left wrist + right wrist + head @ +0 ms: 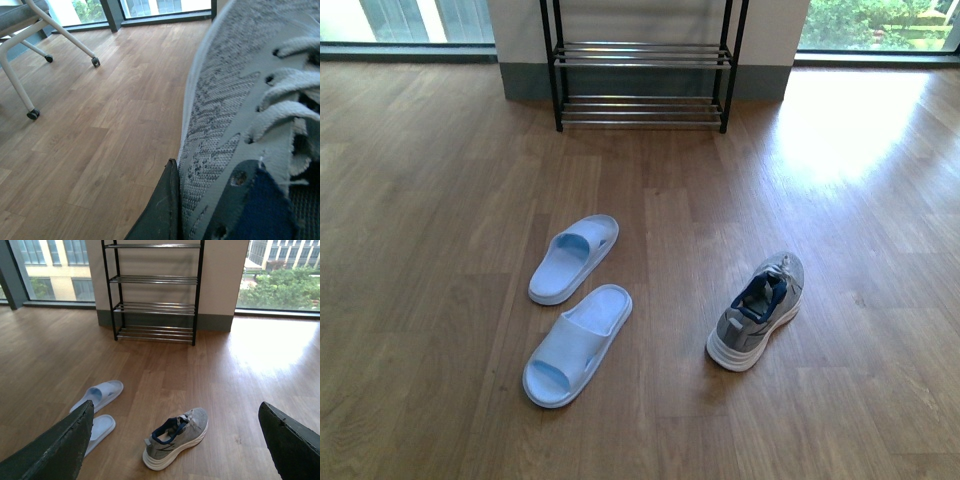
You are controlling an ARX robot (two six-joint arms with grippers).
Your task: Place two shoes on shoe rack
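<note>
One grey mesh sneaker (757, 310) with a thick white sole stands on the wooden floor, right of centre; it also shows in the right wrist view (176, 437). The other grey sneaker (235, 125) fills the left wrist view, held off the floor by my left gripper (210, 215), which is shut on it; one dark finger (160, 210) presses its side. My right gripper (175, 450) is open and empty, raised above and well short of the floor sneaker. The black shoe rack (642, 70) stands against the far wall, also in the right wrist view (152, 295). Neither arm shows in the front view.
Two light blue slides (575, 257) (578, 343) lie on the floor left of the sneaker, also in the right wrist view (97, 395). A white wheeled chair frame (30, 60) stands in the left wrist view. Windows flank the wall behind the rack.
</note>
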